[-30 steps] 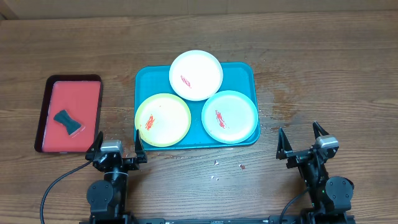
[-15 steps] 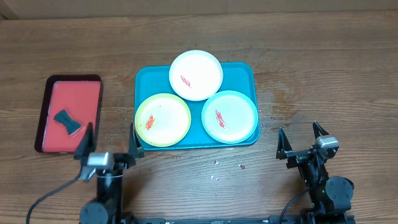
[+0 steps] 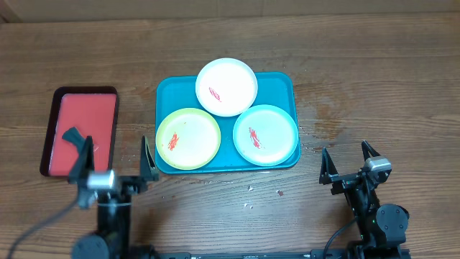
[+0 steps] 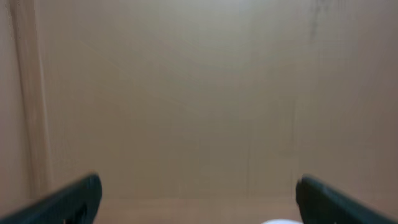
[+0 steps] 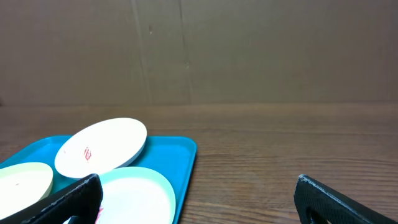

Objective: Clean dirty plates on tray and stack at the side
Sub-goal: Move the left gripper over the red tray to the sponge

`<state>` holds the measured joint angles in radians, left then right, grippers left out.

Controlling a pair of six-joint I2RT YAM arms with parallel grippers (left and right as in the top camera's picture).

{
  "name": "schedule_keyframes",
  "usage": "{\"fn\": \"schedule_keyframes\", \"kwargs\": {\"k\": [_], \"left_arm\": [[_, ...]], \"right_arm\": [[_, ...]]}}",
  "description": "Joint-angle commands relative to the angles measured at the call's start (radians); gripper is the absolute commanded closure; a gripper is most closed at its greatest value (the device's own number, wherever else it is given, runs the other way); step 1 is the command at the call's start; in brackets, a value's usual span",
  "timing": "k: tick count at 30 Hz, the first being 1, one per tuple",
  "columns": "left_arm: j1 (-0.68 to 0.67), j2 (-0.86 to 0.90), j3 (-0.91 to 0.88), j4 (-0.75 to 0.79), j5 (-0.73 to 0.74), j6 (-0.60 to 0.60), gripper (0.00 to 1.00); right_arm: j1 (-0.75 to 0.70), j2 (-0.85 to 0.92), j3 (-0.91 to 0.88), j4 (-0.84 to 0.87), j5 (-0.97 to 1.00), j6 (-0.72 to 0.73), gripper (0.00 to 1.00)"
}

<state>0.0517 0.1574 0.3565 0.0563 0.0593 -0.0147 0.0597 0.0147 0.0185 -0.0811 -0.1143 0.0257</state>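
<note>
On the teal-blue tray [image 3: 282, 85] lie three plates, each with a red smear: white [image 3: 226, 86] at the back, yellow-green [image 3: 188, 138] front left, pale aqua [image 3: 265, 134] front right. My left gripper [image 3: 115, 160] stands open and raised between the red tray and the teal tray's front left corner, holding nothing. Its wrist view is blurred and shows a beige wall and a white plate's edge beyond the fingertips [image 4: 71, 198]. My right gripper [image 3: 347, 160] is open and empty, right of the tray. From it I see the white plate [image 5: 102, 146], aqua plate [image 5: 137, 193] and tray rim [image 5: 186, 155].
A smaller red tray [image 3: 90, 108] with a dark rim sits at the left, holding a dark teal sponge [image 3: 72, 134] partly behind my left finger. A few crumbs [image 3: 251, 188] lie on the wooden table in front of the teal tray.
The left arm has risen and swung left toward the red tray, its finger now overlapping the sponge. The right arm and the plates have stayed put.
</note>
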Motion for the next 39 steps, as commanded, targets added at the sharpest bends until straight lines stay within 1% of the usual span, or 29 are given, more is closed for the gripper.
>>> {"fn": "schedule_keyframes", "kwargs": {"k": [1,5,7,10,11,12,13,16,18,21,23,26,31,36,39], "left_arm": [[-0.006,0.197,0.234,-0.171,-0.055,0.035,0.0],[-0.006,0.523,0.528,-0.493,-0.059,0.071,0.0],[-0.006,0.669,0.652,-0.604,0.002,0.068,0.0],[-0.006,0.838,0.777,-0.697,0.151,0.061,0.0],[-0.006,0.88,0.803,-0.704,0.163,0.06,0.0],[-0.004,0.933,0.834,-0.713,0.133,0.047,0.0],[-0.001,0.966,0.855,-0.721,0.086,0.01,0.0],[0.043,1.101,0.965,-0.813,-0.129,-0.219,0.0],[0.1,1.194,1.05,-0.891,-0.177,-0.286,0.0],[0.204,1.31,1.158,-0.975,-0.171,-0.362,0.0],[0.264,1.362,1.188,-0.995,-0.166,-0.383,0.0],[0.326,1.413,1.189,-0.991,-0.164,-0.383,0.0],[0.383,1.509,1.189,-0.991,-0.174,-0.384,0.0],[0.445,1.623,1.189,-0.949,-0.174,-0.526,0.0],[0.467,1.687,1.189,-0.934,-0.166,-0.57,0.0]], "right_arm": [[-0.003,-0.012,-0.01,0.005,0.013,0.0,0.0],[-0.003,-0.012,-0.01,0.005,0.013,0.0,0.0],[-0.003,-0.012,-0.01,0.005,0.013,0.0,0.0],[-0.003,-0.012,-0.01,0.005,0.013,0.0,0.0],[-0.003,-0.012,-0.01,0.005,0.013,0.0,0.0],[-0.003,-0.012,-0.01,0.005,0.012,0.0,0.0],[-0.003,-0.012,-0.01,0.005,0.013,0.0,0.0],[-0.003,-0.012,-0.01,0.005,0.012,0.0,0.0],[-0.003,-0.012,-0.01,0.005,0.013,0.0,0.0],[-0.003,-0.012,-0.01,0.005,0.013,0.0,0.0],[-0.003,-0.012,-0.01,0.005,0.013,0.0,0.0],[-0.003,-0.012,-0.01,0.005,0.013,0.0,0.0],[-0.003,-0.012,-0.01,0.005,0.013,0.0,0.0],[-0.003,-0.012,-0.01,0.005,0.012,0.0,0.0],[-0.003,-0.012,-0.01,0.005,0.013,0.0,0.0]]}}
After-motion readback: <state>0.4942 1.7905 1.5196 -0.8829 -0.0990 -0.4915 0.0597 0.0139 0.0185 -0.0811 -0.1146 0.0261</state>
